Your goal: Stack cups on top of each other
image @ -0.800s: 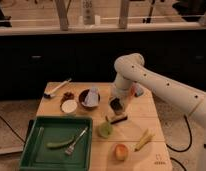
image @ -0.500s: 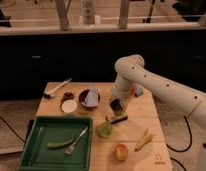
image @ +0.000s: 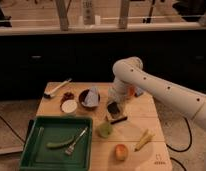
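The claw (image: 116, 115) hangs low over the middle of the desk (image: 142, 113), just beyond the pale green cup (image: 105, 130). This probably lines up the dark cup (image: 114, 108) for stacking. I cannot tell whether the claw is gripping it.

Entry: changes since the earlier views.
- Gripper (image: 114, 109): at the centre of the frame, just above and to the right of the pale green cup (image: 105, 130). It has shifted slightly toward the cup.
- Arm (image: 146, 82): reaches in from the right edge. No change of bend can be made out.
- Pale green cup: no movement noted.
- Changes recorded: slight shift of the gripper.
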`<act>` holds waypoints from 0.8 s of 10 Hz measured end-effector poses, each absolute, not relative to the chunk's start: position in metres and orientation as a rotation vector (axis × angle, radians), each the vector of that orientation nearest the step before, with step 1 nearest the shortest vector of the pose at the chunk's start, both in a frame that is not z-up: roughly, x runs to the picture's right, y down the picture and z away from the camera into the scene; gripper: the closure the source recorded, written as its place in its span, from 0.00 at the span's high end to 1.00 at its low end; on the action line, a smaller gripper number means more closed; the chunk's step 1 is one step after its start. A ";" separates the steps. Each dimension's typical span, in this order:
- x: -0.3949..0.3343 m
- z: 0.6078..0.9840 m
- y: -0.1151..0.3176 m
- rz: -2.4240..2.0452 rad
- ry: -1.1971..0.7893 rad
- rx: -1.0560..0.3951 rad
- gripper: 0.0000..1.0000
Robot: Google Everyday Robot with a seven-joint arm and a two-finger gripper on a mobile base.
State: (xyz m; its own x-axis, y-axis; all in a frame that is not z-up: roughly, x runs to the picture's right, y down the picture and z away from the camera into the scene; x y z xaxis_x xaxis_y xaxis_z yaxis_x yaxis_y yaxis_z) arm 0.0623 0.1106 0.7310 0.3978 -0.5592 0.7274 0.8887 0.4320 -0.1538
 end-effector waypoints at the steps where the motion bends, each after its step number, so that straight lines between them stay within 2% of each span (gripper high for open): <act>1: 0.058 0.727 0.115 -1.000 -0.670 -0.580 0.00; 8: 0.021 0.700 0.154 -1.108 -0.757 -0.581 0.00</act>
State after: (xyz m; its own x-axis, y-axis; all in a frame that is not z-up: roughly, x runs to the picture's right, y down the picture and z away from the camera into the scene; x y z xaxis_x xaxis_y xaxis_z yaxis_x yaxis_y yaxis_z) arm 0.0215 0.1536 0.7004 0.2491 -0.5699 0.7830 0.9366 0.3474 -0.0451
